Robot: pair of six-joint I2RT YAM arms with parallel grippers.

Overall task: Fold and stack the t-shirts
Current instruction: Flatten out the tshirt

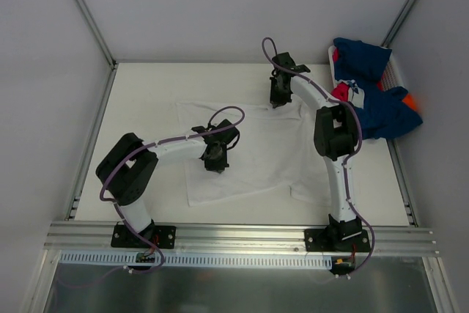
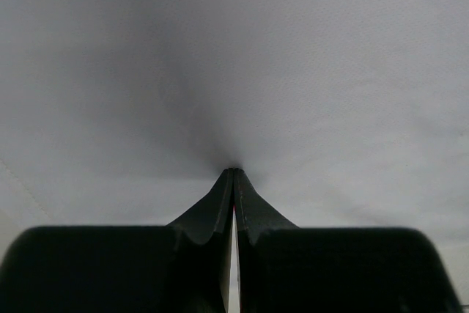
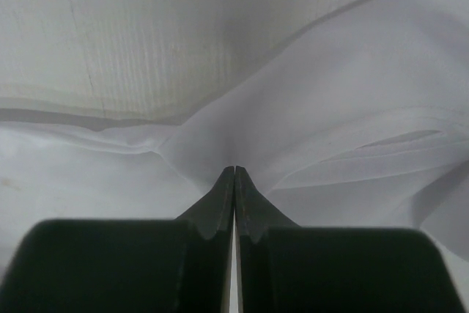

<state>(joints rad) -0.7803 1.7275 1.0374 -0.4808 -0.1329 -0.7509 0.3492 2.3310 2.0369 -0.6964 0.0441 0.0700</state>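
Left gripper (image 2: 234,174): jaws clenched, tips meeting with no gap. We see the white t-shirt (image 1: 264,153) puckering into the tips in the left wrist view, with the shading converging on that spot, so we read it as a pinch on the cloth. Around the tips that view shows only white fabric.

Right gripper (image 3: 234,172): jaws also pressed together, tips closed on a fold of the same shirt. In the right wrist view the creases run in toward the tips from both sides. A hem line crosses above them, and beyond it we see bare table (image 1: 146,108).

From the top camera, the left gripper sits low over the left-middle of the shirt, wrist pointing down. The right gripper is at the shirt's far edge, near its right end, and its arm arcs over the shirt's right side.

The white t-shirt lies spread out mid-table, mostly flat. Its outline is uneven, and a flap hangs lower at the near right, beside the right arm.

The rest of the shirts are in a loose heap at the far right corner, well apart from both grippers. That heap has navy shirts (image 1: 364,56), a pinkish-red shirt (image 1: 340,93) poking out on the left side, and a bit of orange cloth (image 1: 412,100) at the right edge. We can't tell how many shirts are in it.
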